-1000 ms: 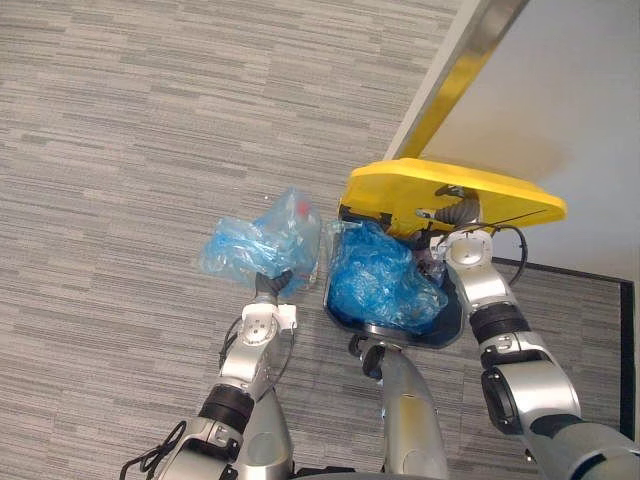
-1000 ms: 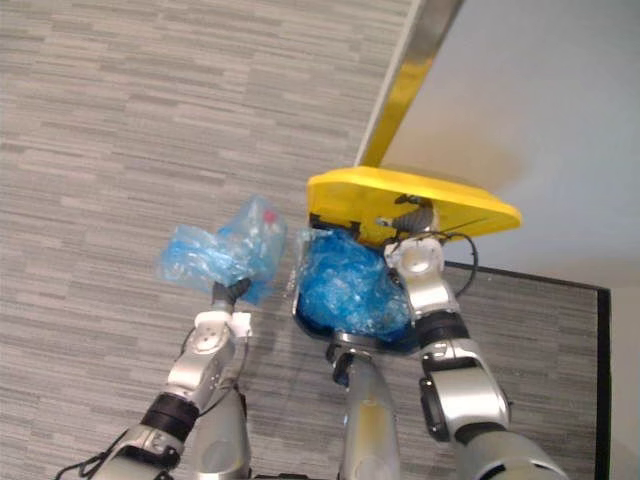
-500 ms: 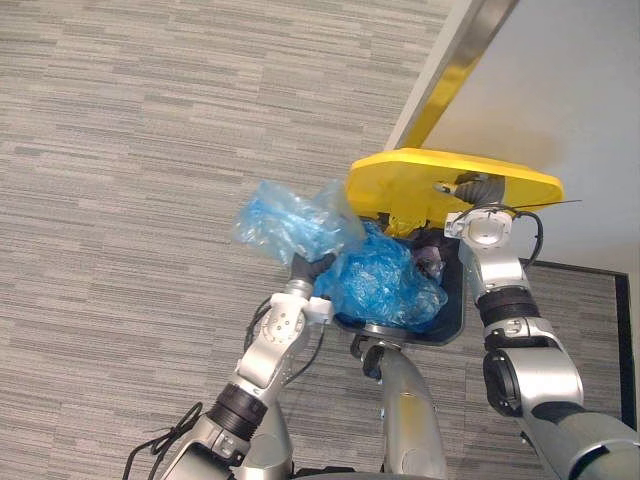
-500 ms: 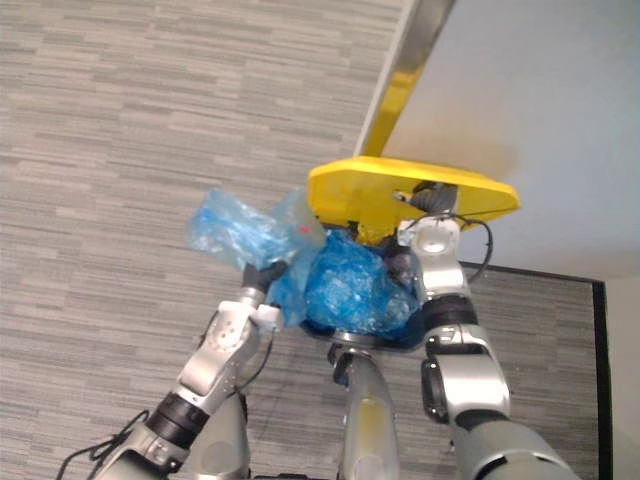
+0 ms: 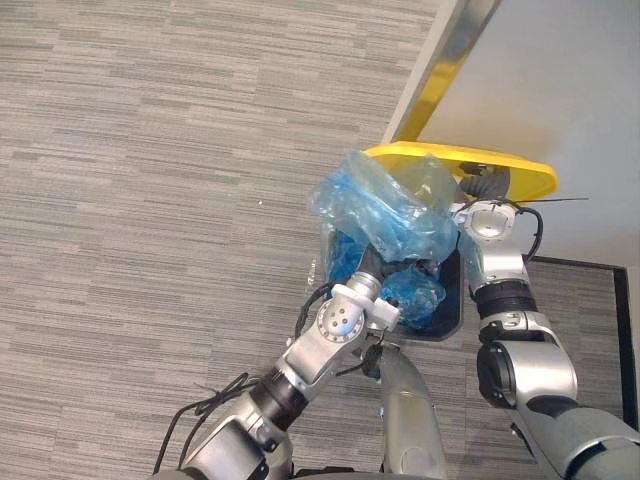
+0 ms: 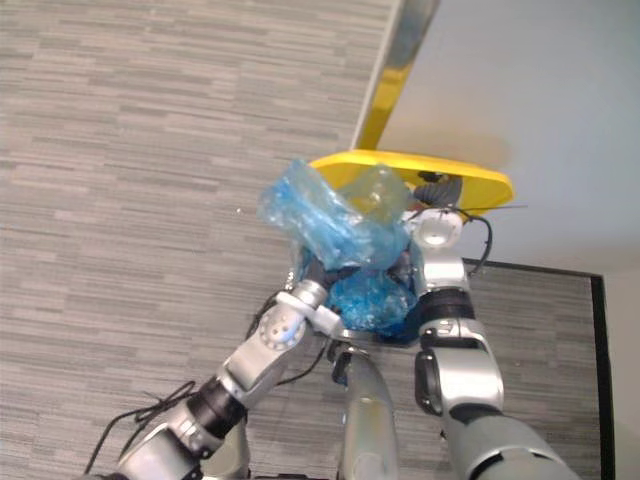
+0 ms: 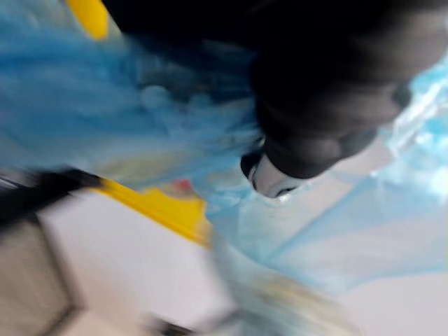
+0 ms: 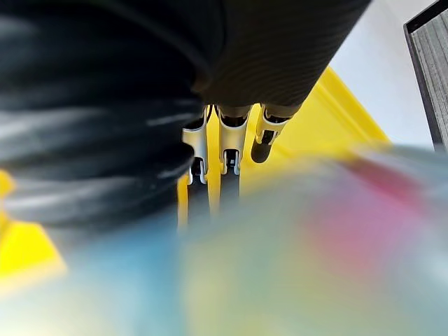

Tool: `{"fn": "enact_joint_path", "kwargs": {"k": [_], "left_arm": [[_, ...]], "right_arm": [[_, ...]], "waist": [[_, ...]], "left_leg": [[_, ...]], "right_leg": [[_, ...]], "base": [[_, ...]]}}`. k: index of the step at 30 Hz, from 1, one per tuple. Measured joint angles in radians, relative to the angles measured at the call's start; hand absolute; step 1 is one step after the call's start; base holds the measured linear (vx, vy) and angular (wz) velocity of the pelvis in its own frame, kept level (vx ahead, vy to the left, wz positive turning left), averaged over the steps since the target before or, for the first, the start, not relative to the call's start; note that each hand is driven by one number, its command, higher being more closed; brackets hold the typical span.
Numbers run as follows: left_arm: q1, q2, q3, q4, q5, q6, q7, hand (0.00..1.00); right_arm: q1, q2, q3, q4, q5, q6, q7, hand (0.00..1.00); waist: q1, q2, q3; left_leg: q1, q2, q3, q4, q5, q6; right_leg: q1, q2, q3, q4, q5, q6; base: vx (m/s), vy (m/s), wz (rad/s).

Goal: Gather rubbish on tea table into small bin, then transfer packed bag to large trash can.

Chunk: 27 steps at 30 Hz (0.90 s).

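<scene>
A packed blue plastic bag (image 5: 385,205) hangs above the large trash can's dark rim (image 5: 455,315), which is lined with more blue plastic (image 5: 410,292). My left hand (image 5: 371,266) is shut on the bag's neck from below; in the left wrist view its dark fingers (image 7: 329,105) curl into the blue film (image 7: 105,119). The can's yellow lid (image 5: 515,172) stands tipped up. My right hand (image 5: 487,184) rests against it, and the right wrist view shows straight fingers (image 8: 225,148) pressing the yellow lid (image 8: 329,119).
Grey striped carpet (image 5: 150,200) spreads out to the left. A white wall (image 5: 560,80) with a slanted metal and yellow strip (image 5: 445,60) rises behind the can. A dark border (image 5: 626,330) runs along the floor at the right.
My left hand has swung the blue bag from the floor side on the left up and rightward, over the can's mouth. The right hand still holds the lid up.
</scene>
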Motion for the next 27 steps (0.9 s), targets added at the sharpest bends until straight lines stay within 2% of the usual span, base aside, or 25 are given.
{"fn": "enact_joint_path", "kwargs": {"k": [2,7,9,10,14,17,22,27], "left_arm": [[-0.029,0.001,0.023,0.082,0.026,0.027,0.008,1.00],[-0.121,0.002,0.096,0.236,0.057,0.058,0.042,1.00],[-0.156,0.001,0.098,0.291,0.070,0.067,0.046,1.00],[-0.178,0.001,0.100,0.316,0.078,0.071,0.046,0.00],[-0.234,-0.001,0.175,0.418,0.128,0.079,0.057,0.00],[-0.252,-0.001,0.175,0.458,0.167,0.099,0.048,0.00],[-0.258,0.000,0.174,0.490,0.218,0.102,-0.002,0.00],[-0.258,0.002,0.170,0.490,0.220,0.100,-0.026,0.00]], "right_arm": [[-0.008,0.001,0.028,-0.034,-0.002,0.000,-0.001,0.00],[-0.029,0.005,0.088,-0.079,-0.018,0.000,-0.001,0.00],[-0.037,0.007,0.108,-0.079,-0.018,0.000,-0.001,0.00],[-0.050,0.008,0.118,-0.079,-0.017,0.000,-0.002,0.00],[-0.079,0.031,0.168,-0.116,-0.016,-0.001,-0.001,0.00],[-0.109,0.035,0.190,-0.115,-0.015,-0.001,0.000,0.00],[-0.132,0.035,0.228,-0.115,0.000,-0.001,0.014,0.00],[-0.144,0.034,0.265,-0.112,0.001,-0.001,0.037,0.00]], "waist": [[-0.006,-0.004,0.001],[-0.038,-0.029,0.016],[-0.044,-0.030,0.016],[-0.045,-0.035,0.019],[-0.056,-0.044,0.042],[-0.067,-0.042,0.048],[-0.085,-0.040,0.052],[-0.091,-0.040,0.052]], "left_leg": [[-0.015,0.000,0.017,-0.003,0.000,0.000],[-0.055,0.006,0.032,0.006,0.000,0.000],[-0.064,0.014,0.039,0.009,-0.001,0.000],[-0.068,0.015,0.052,0.008,-0.001,0.000],[-0.095,0.036,0.071,0.031,-0.018,-0.002],[-0.117,0.037,0.080,0.040,-0.021,-0.003],[-0.119,0.038,0.085,0.041,-0.021,-0.003],[-0.114,0.037,0.093,0.043,-0.021,-0.003]], "right_leg": [[-0.021,0.011,0.015,-0.020,0.015,-0.002],[-0.066,0.023,0.026,-0.027,0.030,-0.002],[-0.073,0.031,0.027,-0.035,0.034,-0.006],[-0.083,0.034,0.036,-0.039,0.038,-0.009],[-0.106,0.061,0.051,-0.064,0.056,-0.008],[-0.132,0.066,0.059,-0.064,0.063,-0.012],[-0.137,0.067,0.064,-0.064,0.066,-0.015],[-0.137,0.070,0.072,-0.064,0.070,-0.021]], "base": [[0.02,0.025,-0.23],[0.03,0.001,-0.10],[0.03,0.001,-0.11],[0.02,0.001,-0.21],[0.02,0.001,-0.20],[0.02,0.005,-0.09],[0.02,0.006,-0.03],[0.00,-0.002,-0.02]]}}
